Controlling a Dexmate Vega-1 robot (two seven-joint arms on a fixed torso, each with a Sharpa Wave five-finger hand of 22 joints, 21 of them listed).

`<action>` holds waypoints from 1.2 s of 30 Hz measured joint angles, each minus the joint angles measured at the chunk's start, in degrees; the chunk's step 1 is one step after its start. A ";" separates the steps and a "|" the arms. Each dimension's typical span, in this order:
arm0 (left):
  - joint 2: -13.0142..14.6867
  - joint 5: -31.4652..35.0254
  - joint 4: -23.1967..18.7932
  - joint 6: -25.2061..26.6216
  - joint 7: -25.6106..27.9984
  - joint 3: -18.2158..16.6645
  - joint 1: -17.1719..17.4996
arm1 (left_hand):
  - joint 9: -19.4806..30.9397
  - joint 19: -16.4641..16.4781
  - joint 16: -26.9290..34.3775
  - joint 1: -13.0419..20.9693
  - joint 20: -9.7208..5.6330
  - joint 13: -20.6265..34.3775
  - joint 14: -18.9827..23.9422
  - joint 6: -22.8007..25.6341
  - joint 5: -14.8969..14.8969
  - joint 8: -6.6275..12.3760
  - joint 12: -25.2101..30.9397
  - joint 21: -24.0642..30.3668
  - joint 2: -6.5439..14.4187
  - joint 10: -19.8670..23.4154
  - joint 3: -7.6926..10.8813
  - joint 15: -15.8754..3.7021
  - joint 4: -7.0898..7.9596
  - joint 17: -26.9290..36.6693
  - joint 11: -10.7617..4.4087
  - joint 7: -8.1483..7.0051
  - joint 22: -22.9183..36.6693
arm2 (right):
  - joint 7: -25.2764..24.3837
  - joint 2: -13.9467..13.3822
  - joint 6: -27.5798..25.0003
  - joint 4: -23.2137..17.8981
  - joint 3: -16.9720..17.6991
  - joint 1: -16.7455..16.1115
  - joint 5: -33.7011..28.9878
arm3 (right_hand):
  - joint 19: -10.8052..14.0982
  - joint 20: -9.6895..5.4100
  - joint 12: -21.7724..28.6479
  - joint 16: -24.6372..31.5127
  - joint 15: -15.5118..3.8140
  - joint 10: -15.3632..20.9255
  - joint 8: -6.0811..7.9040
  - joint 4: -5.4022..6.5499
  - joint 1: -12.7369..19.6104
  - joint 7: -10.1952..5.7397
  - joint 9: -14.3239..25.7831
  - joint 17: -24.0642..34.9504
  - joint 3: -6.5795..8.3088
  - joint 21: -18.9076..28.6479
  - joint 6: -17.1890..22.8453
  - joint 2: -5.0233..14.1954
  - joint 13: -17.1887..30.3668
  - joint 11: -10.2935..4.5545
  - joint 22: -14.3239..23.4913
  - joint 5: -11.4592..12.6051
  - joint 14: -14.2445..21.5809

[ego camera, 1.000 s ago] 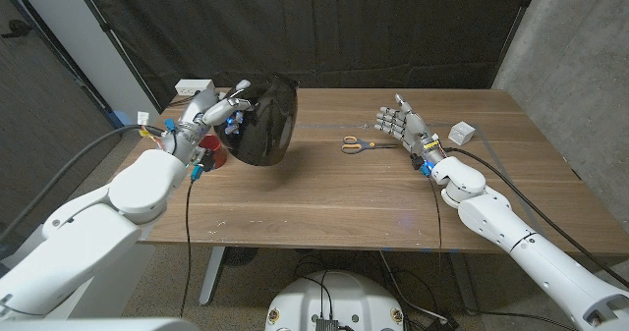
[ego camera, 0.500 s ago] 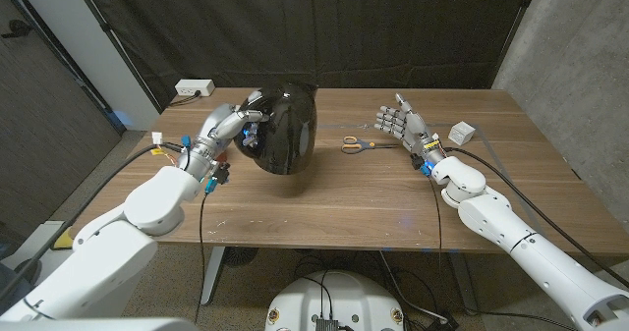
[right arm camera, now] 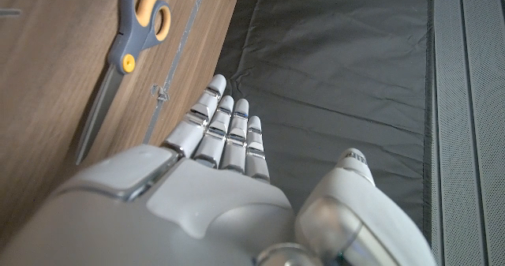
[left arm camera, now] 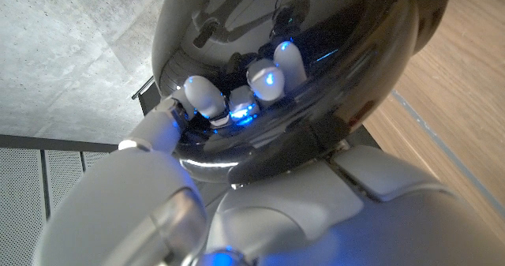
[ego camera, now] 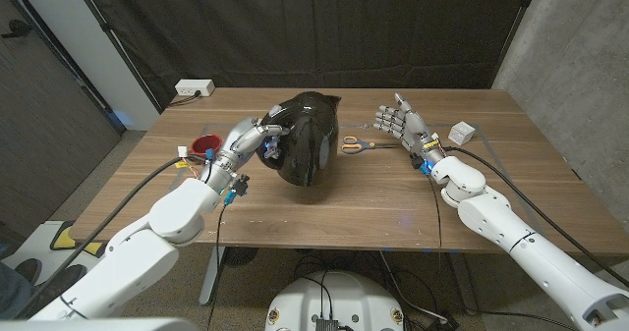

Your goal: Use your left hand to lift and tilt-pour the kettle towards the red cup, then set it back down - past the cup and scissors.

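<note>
My left hand (ego camera: 257, 137) grips the glossy black kettle (ego camera: 307, 140) by its handle and holds it above the middle of the table. The kettle (left arm camera: 308, 61) looms close in the left wrist view, with my fingers (left arm camera: 264, 80) wrapped at its handle. The red cup (ego camera: 205, 146) stands near the table's left side, now to the left of the kettle. The scissors (ego camera: 356, 144) with orange and grey handles lie just right of the kettle; the scissors (right arm camera: 126, 53) also appear in the right wrist view. My right hand (ego camera: 397, 123) stays open beside them, fingers spread, holding nothing.
A small white box (ego camera: 462, 132) sits near the table's right edge. A white power strip (ego camera: 195, 88) lies at the back left corner. Dark curtains hang behind the wooden table (ego camera: 373, 203).
My left hand has carried the kettle rightward, from over the red cup to the table's middle near the scissors. The cup has come into sight. The right hand has not moved.
</note>
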 measured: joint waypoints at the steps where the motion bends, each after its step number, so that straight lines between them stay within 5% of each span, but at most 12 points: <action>1: 0.00 0.00 0.00 0.00 0.00 0.00 0.00 | 0.18 -0.10 -0.37 0.21 -0.07 -0.45 -0.30 -0.39 -0.33 -0.17 -0.67 0.00 0.21 -0.21 -0.22 0.10 0.22 -0.48 -0.21 -0.19 0.00 | 0.00 0.00 0.00 0.00 0.00 -0.10 0.03 | 0.00 0.00 0.00 0.00 0.00 0.00 0.00 0.00 0.00 0.00 0.00 0.00 0.00 0.00 0.00 0.00 0.00 0.00 0.00 0.00 0.00; 14: 1.18 1.50 3.03 0.89 1.15 5.98 -2.76 | 0.33 -3.57 -3.66 2.99 1.95 -6.81 -2.04 -2.77 -4.54 -2.60 -6.51 -0.61 1.08 -1.24 -5.14 -0.02 0.34 -7.16 -1.26 -0.89 -0.15 | -0.74 -0.22 0.06 -0.69 0.15 -1.11 0.08 | 0.00 0.00 0.00 0.00 0.00 0.00 0.00 -0.25 0.00 0.00 0.00 0.00 -0.25 0.00 0.00 0.00 0.00 0.00 0.00 0.00 0.00; 36: 2.12 -1.67 7.96 2.15 -0.71 11.23 -6.27 | 1.97 -4.39 -4.56 5.60 1.96 -9.33 -2.56 -2.09 -4.77 -5.63 -9.15 -1.78 -0.19 -0.23 -5.85 0.52 1.05 -8.83 -1.34 -0.30 -0.41 | -2.07 0.35 0.06 -1.08 -0.06 -2.02 -0.06 | 0.00 0.00 0.00 0.00 0.00 0.31 0.00 -0.24 0.00 0.00 -0.01 0.00 -0.24 0.00 0.00 0.00 0.00 -0.31 0.00 0.00 0.00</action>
